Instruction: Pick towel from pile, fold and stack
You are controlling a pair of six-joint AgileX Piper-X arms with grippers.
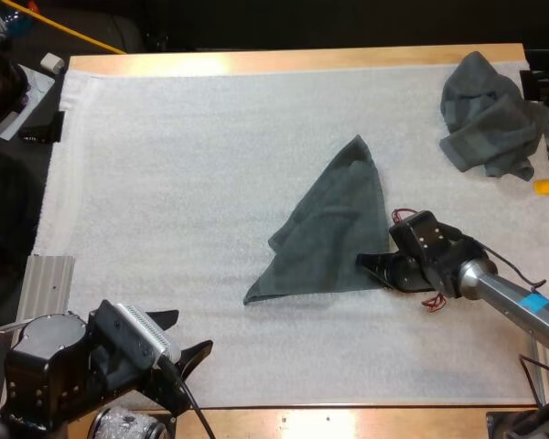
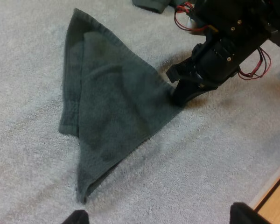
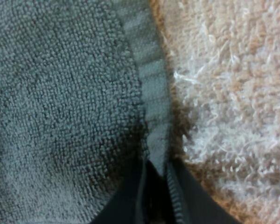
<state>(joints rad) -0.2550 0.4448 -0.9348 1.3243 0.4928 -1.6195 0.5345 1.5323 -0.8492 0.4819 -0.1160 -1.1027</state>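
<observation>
A dark grey-green towel (image 1: 334,229) lies on the white mat, folded into a rough triangle with its tip pointing toward the far side. My right gripper (image 1: 368,264) sits low at the towel's near right corner. In the right wrist view the gripper (image 3: 156,170) is shut on the towel's hem (image 3: 151,88), the hem pinched between the two fingers. The left wrist view shows the towel (image 2: 107,107) with the right gripper (image 2: 177,91) at its corner. My left gripper (image 1: 185,337) hovers open near the mat's front left, short of the towel's near tip.
A crumpled grey-green towel (image 1: 489,114) lies at the mat's far right corner. The wooden table edge (image 1: 348,416) runs along the front. A metal bracket (image 1: 46,283) sits at the mat's left edge. Bare mat (image 1: 183,165) stretches left of the folded towel.
</observation>
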